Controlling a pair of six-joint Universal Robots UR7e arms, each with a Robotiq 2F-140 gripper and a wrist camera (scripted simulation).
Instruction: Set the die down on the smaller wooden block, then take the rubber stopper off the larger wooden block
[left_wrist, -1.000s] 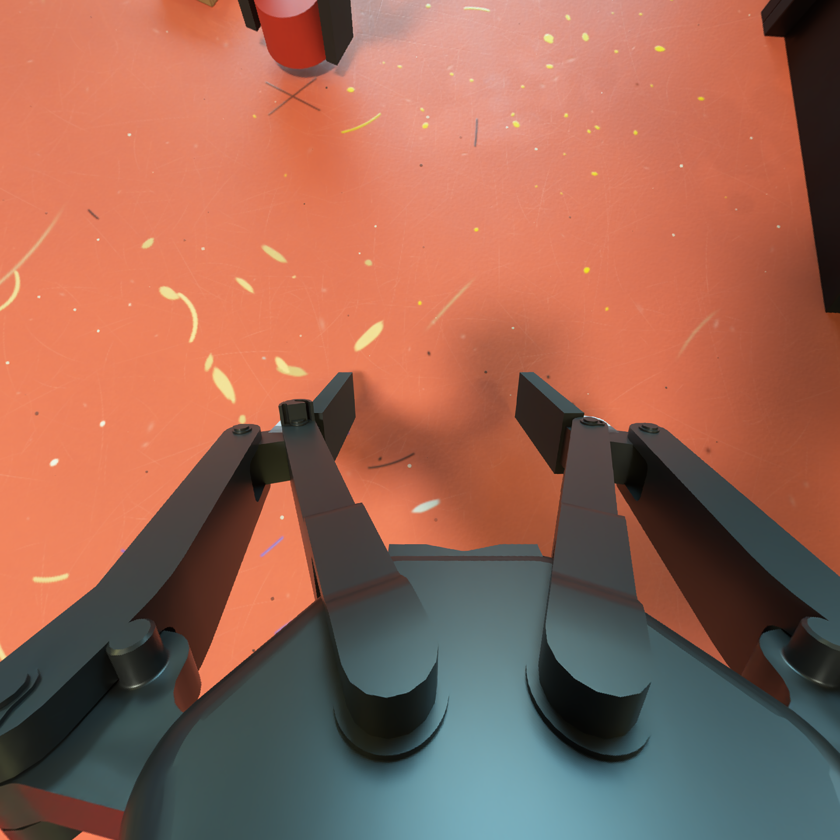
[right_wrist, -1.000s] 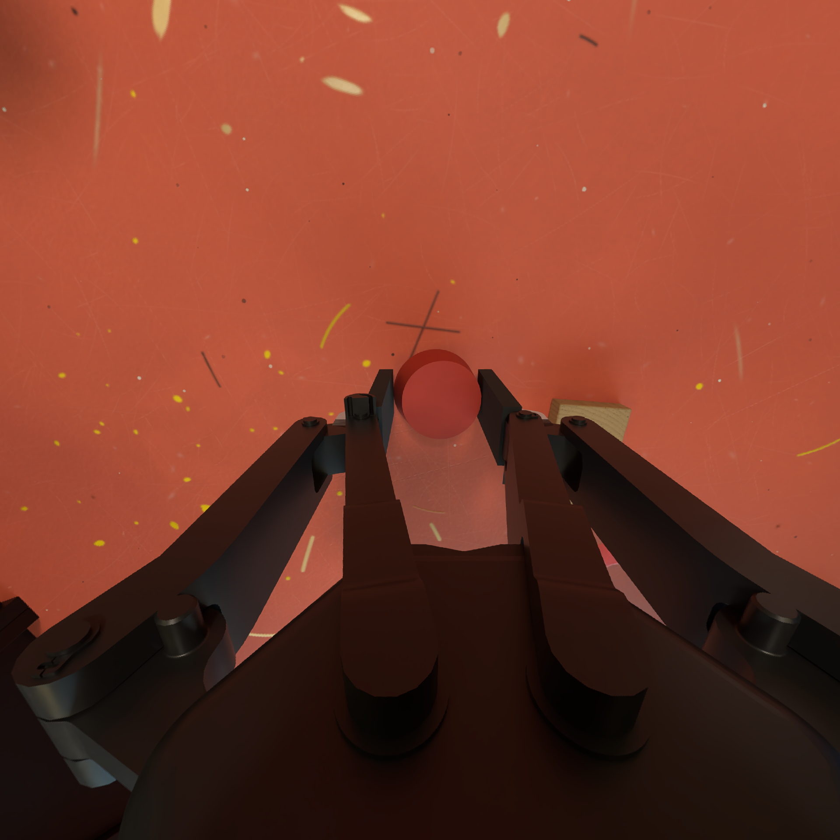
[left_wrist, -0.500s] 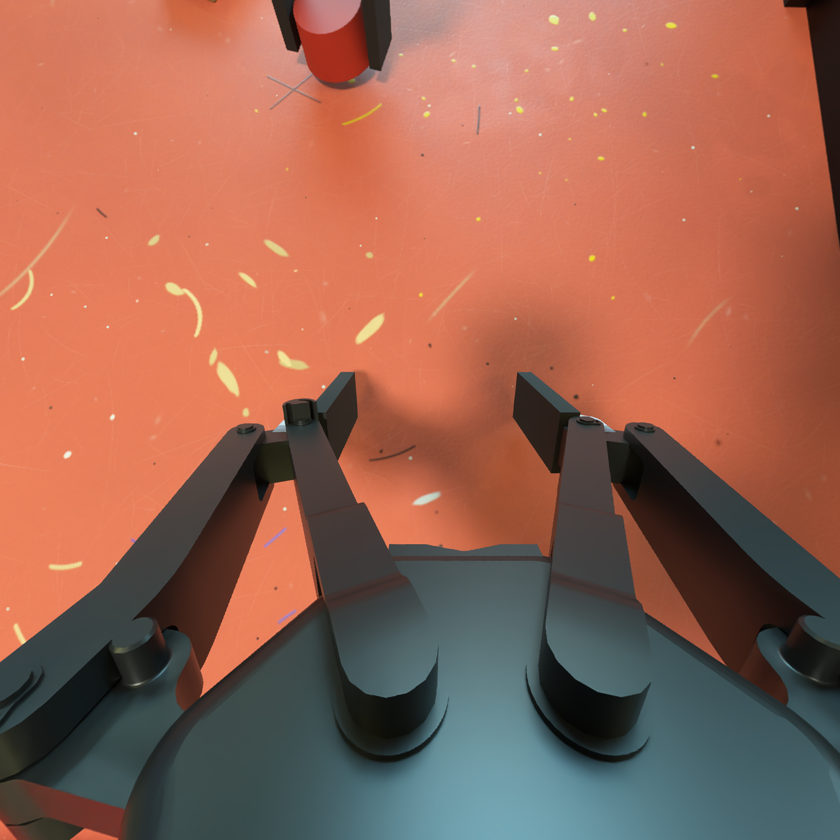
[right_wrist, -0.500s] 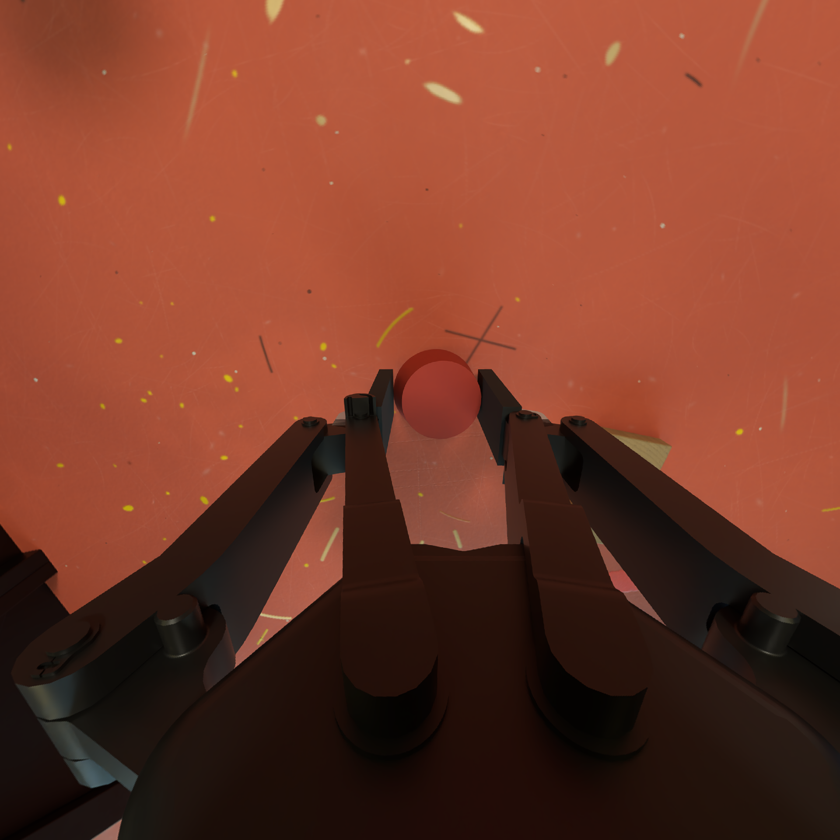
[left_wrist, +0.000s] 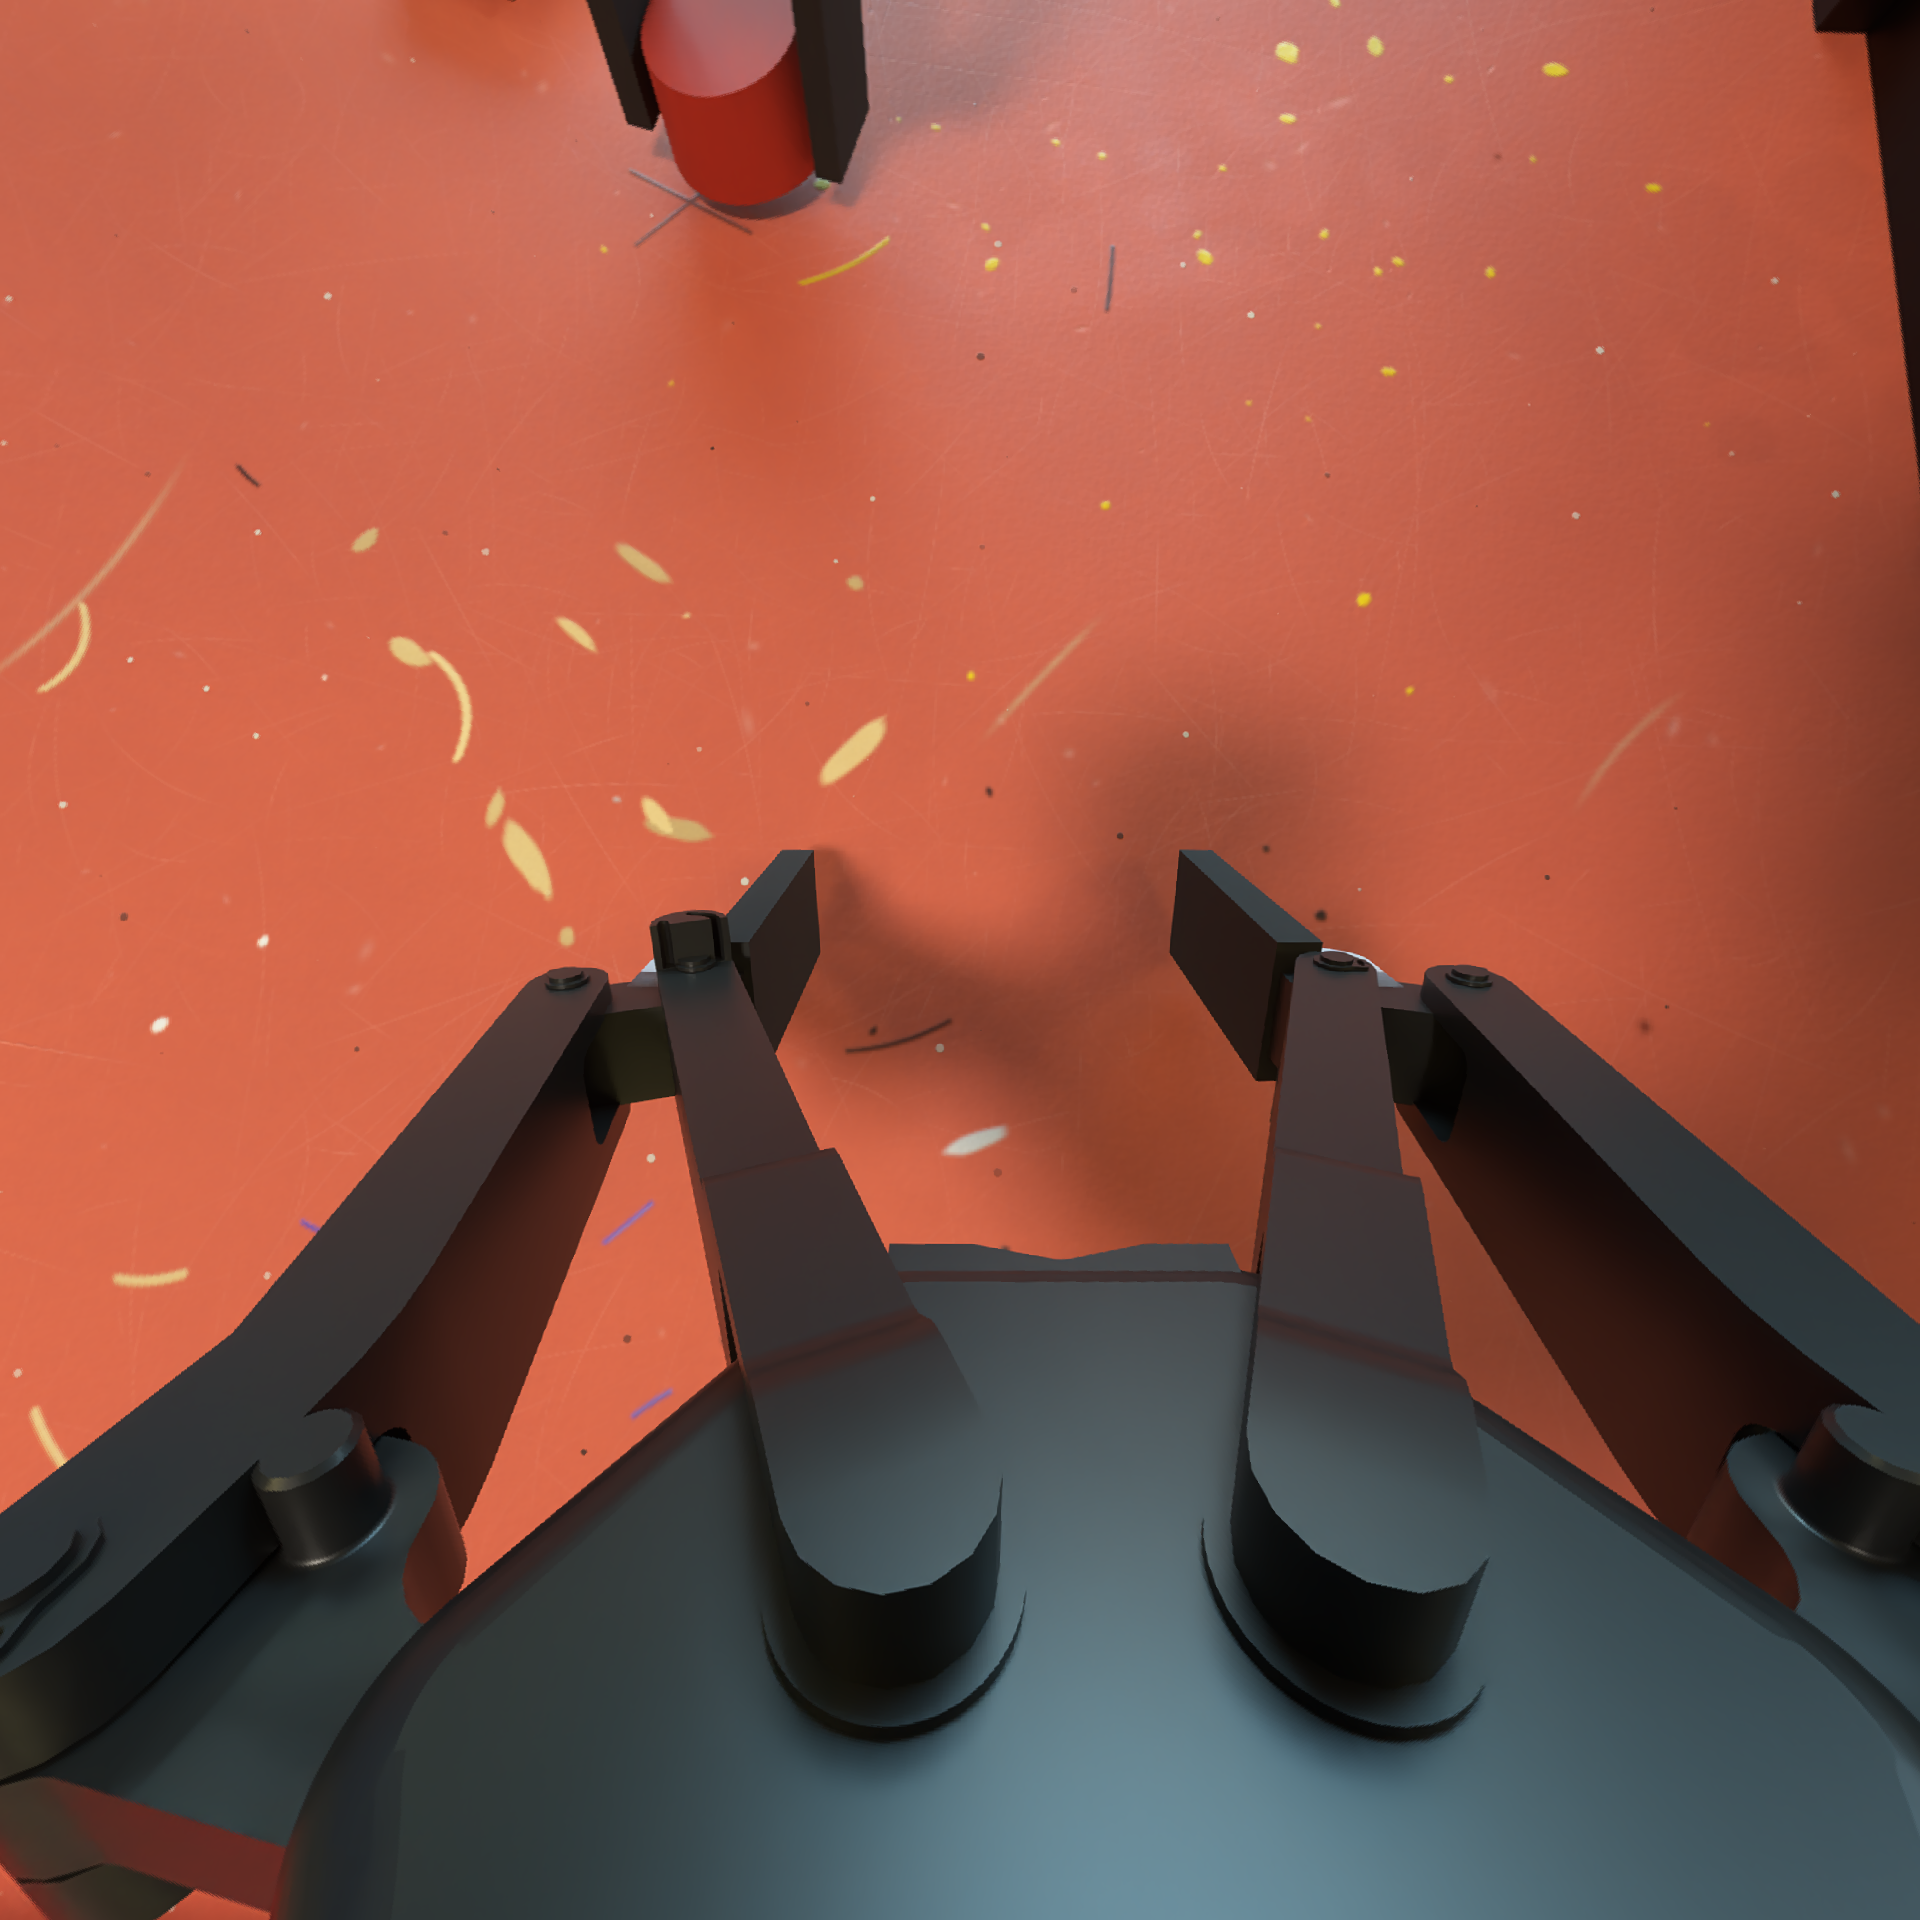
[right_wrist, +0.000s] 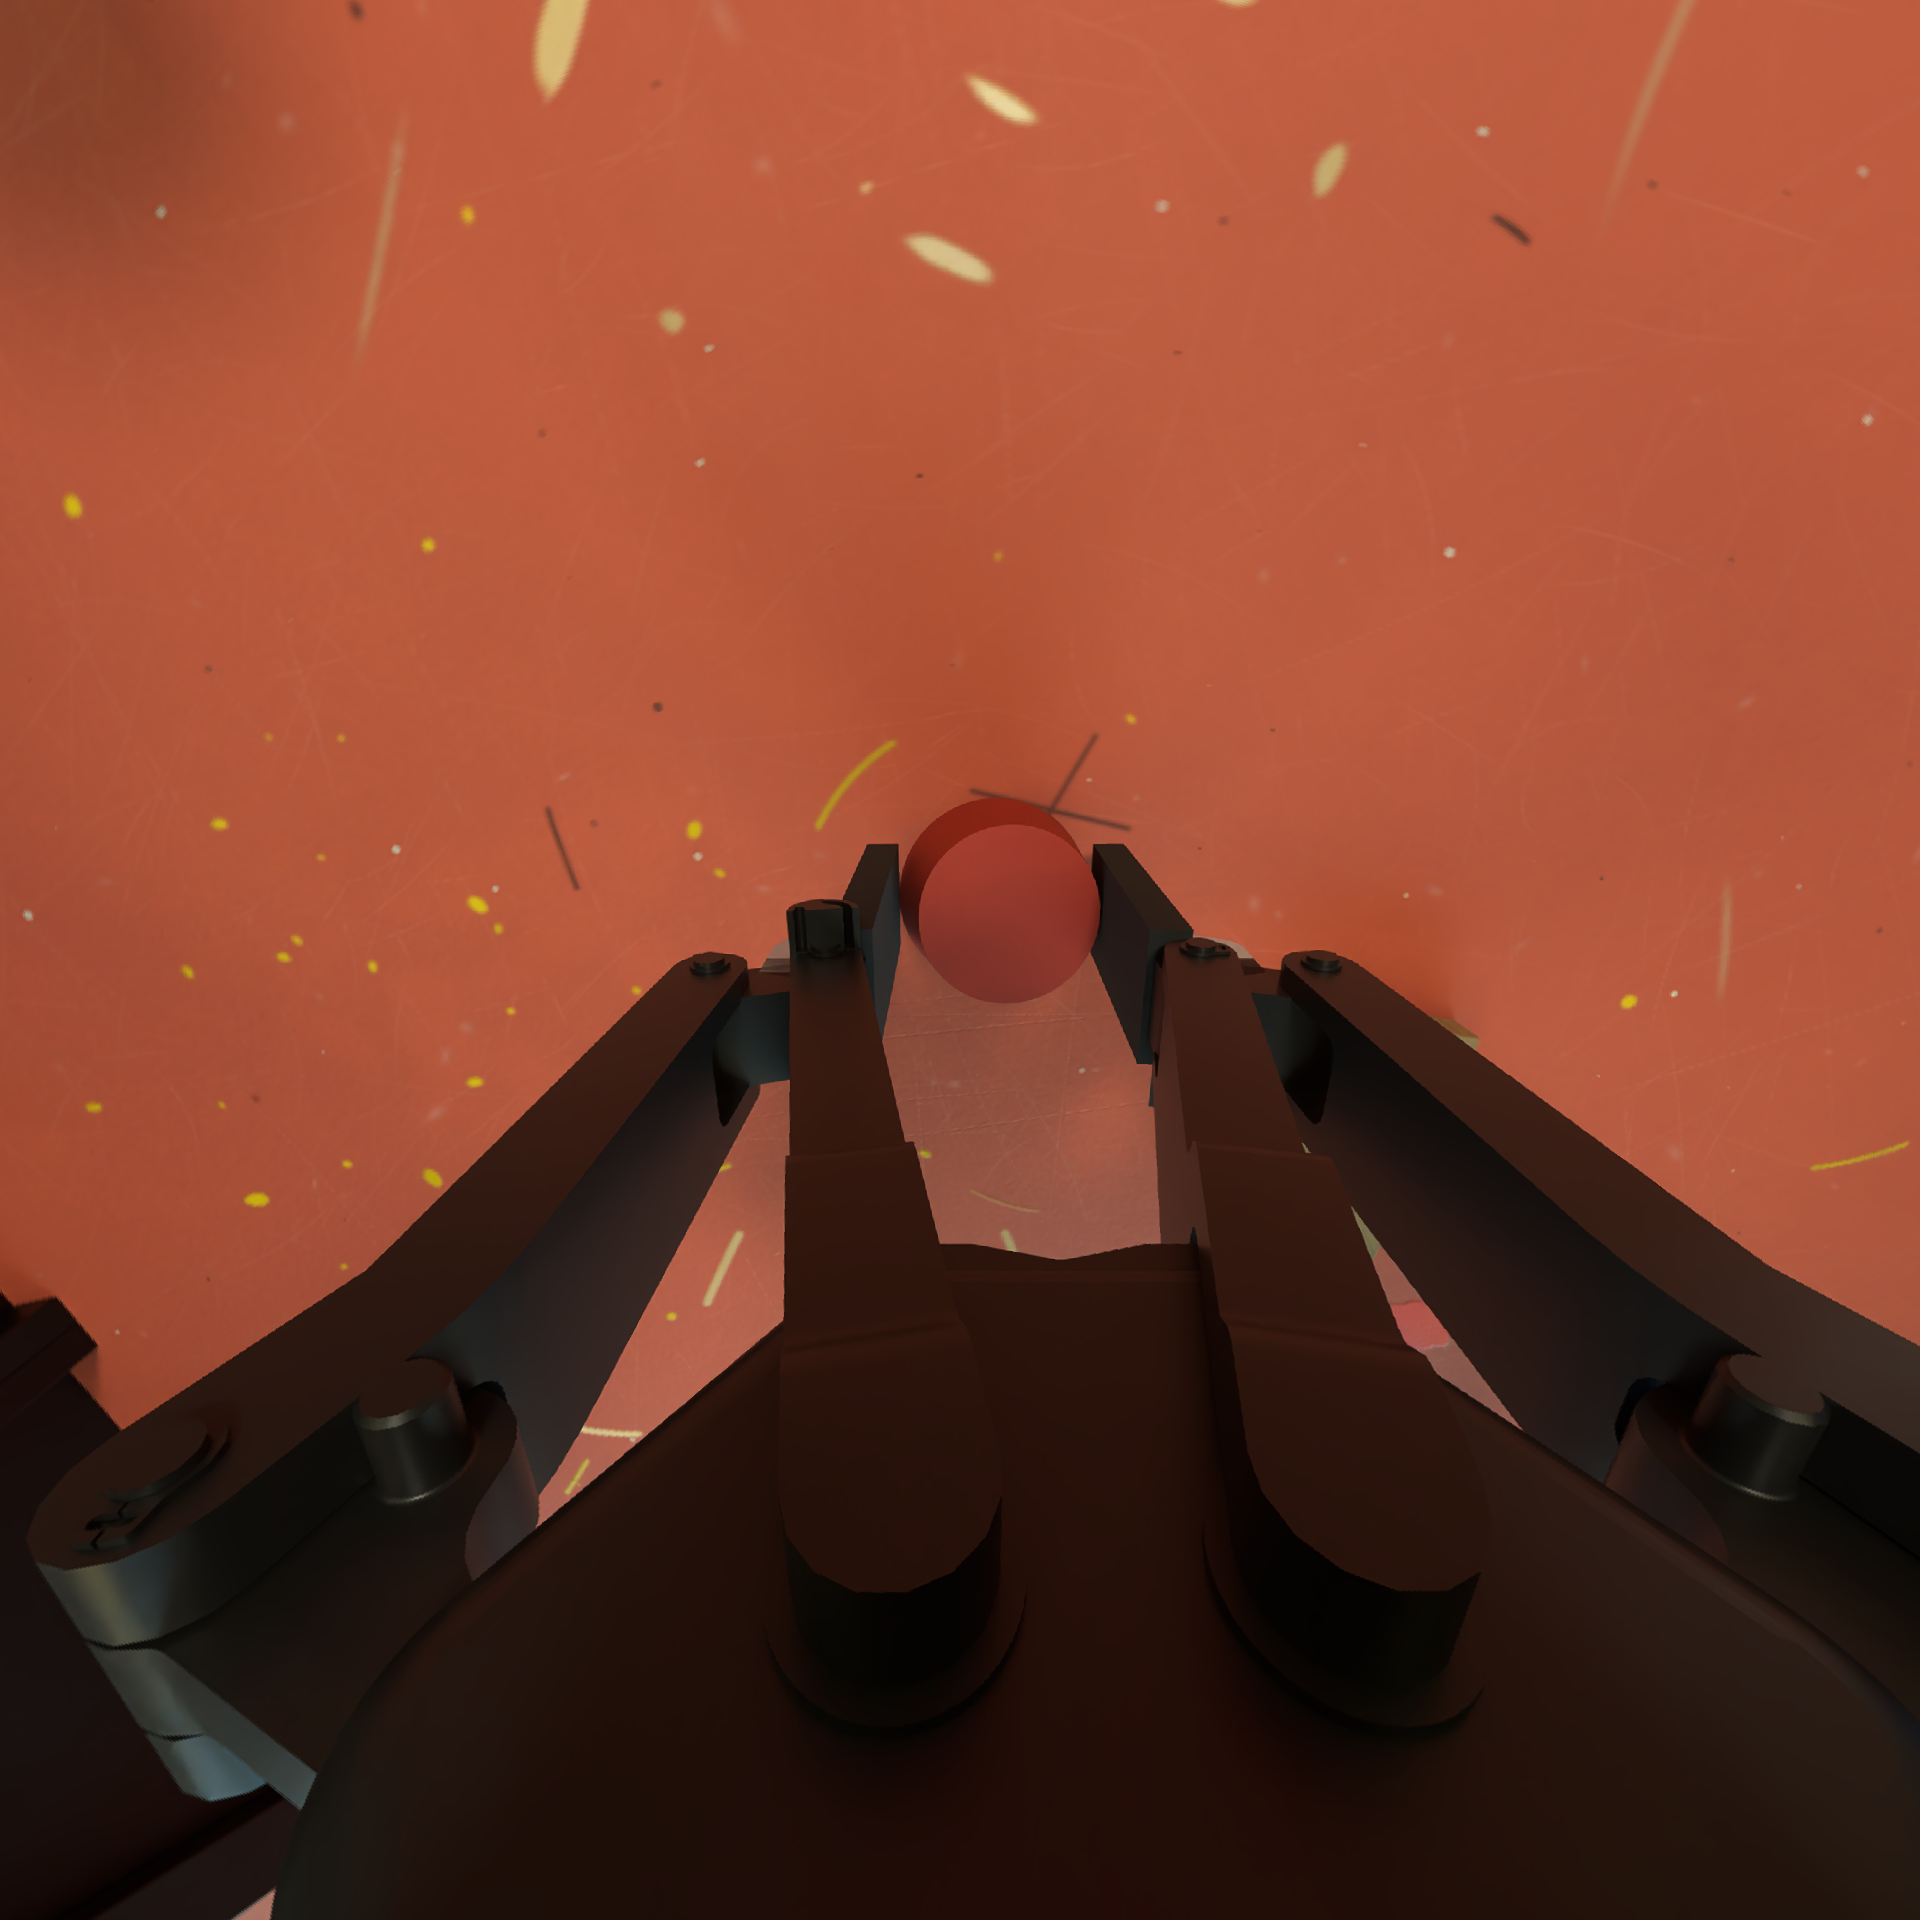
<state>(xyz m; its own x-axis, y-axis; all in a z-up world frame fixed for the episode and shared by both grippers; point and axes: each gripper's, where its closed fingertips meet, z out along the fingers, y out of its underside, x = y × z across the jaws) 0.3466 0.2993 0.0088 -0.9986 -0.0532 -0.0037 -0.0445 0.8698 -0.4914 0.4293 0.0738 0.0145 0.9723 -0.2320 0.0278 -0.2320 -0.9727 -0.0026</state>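
My right gripper (right_wrist: 995, 902) is shut on the red rubber stopper (right_wrist: 1006, 920), a short cylinder held upright by its sides. In the left wrist view the stopper (left_wrist: 732, 120) shows at the top edge between the right gripper's fingers (left_wrist: 840, 83), its base low over the orange table beside a thin dark X mark (left_wrist: 686, 208). My left gripper (left_wrist: 995, 920) is open and empty above bare table. A sliver of a wooden block (right_wrist: 1460, 1032) peeks out behind my right gripper's linkage. The die is not clearly visible.
The orange table (left_wrist: 1039, 468) is speckled with yellow and cream flecks. A dark upright structure (left_wrist: 1899, 208) stands at the right edge of the left wrist view. Another dark shape (right_wrist: 42, 1382) sits at the lower left of the right wrist view.
My right gripper has carried the stopper away from the wooden block, which has slid almost out of sight, and toward the X mark. My left gripper has stayed open and nearly still.
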